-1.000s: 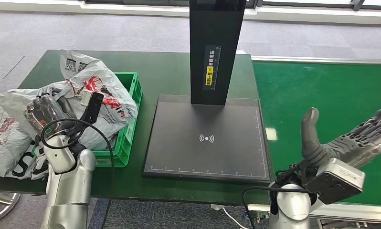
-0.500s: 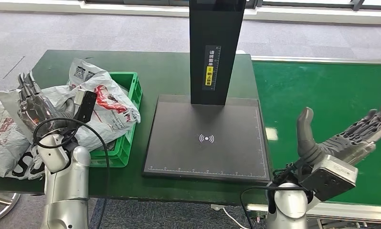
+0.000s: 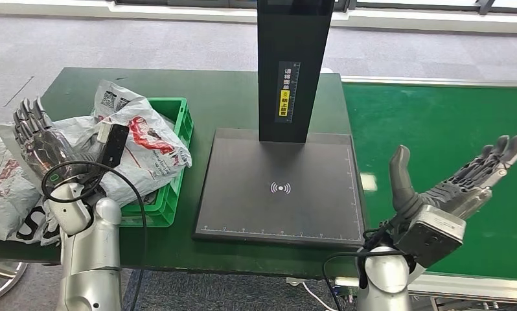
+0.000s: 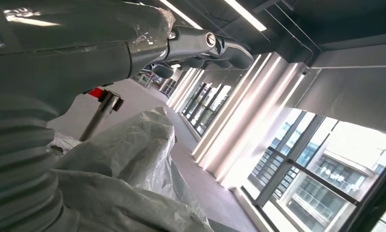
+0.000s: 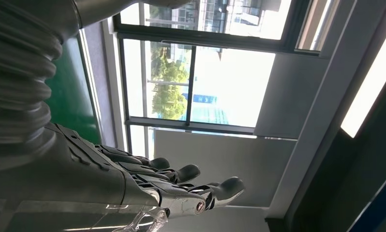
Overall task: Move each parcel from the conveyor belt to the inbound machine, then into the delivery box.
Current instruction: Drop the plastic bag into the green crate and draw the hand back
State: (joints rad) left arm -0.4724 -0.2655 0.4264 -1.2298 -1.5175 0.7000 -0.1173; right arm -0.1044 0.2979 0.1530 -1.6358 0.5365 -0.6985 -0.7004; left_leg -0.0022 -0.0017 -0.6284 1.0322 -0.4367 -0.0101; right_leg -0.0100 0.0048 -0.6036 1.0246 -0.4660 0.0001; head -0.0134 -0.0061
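While the left hand [image 3: 39,139] hovers with fingers spread, holding nothing, over crumpled grey plastic parcels [image 3: 136,146] heaped on the green plastic crate [image 3: 178,129] at nine o'clock, the right hand [image 3: 460,184], equally splayed and holding nothing, at four o'clock, should stay low over the green conveyor belt [image 3: 437,123].

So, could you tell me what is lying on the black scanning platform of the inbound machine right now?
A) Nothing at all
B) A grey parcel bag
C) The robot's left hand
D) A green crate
A: the black platform shows only its printed wireless symbol, while the grey parcel bags are piled in and beside the green crate off to its left, and the right hand hovers open over the green conveyor belt.
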